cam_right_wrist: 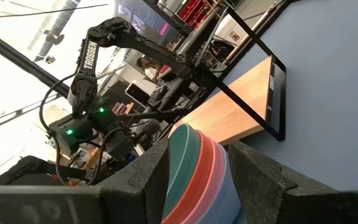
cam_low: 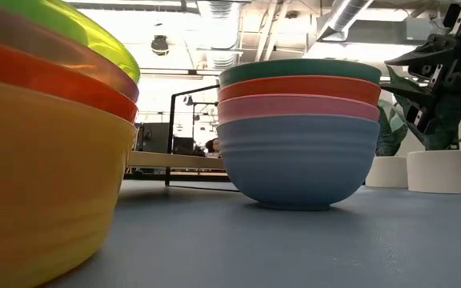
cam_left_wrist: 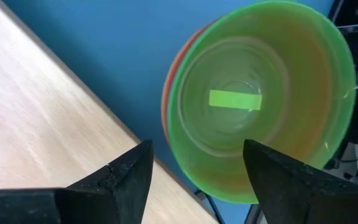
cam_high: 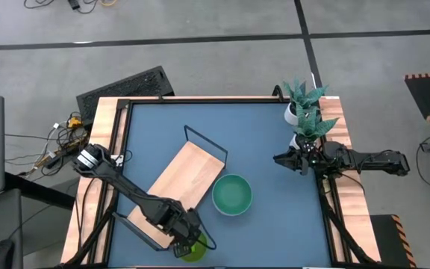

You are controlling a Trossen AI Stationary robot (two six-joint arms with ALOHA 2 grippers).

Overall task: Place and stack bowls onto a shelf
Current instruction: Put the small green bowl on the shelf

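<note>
Left gripper (cam_left_wrist: 194, 177) hangs with fingers spread and empty above the lime bowl (cam_left_wrist: 260, 99), which tops a stack just beside the shelf (cam_high: 187, 175)'s near end. To grip well, I'd straddle the rim nearest the shelf, then close gently so only the top bowl lifts.

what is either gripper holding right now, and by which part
Nothing is held. The left gripper hangs open above the lime bowl beside the shelf. The right gripper is empty, clear of the teal bowl.
</note>
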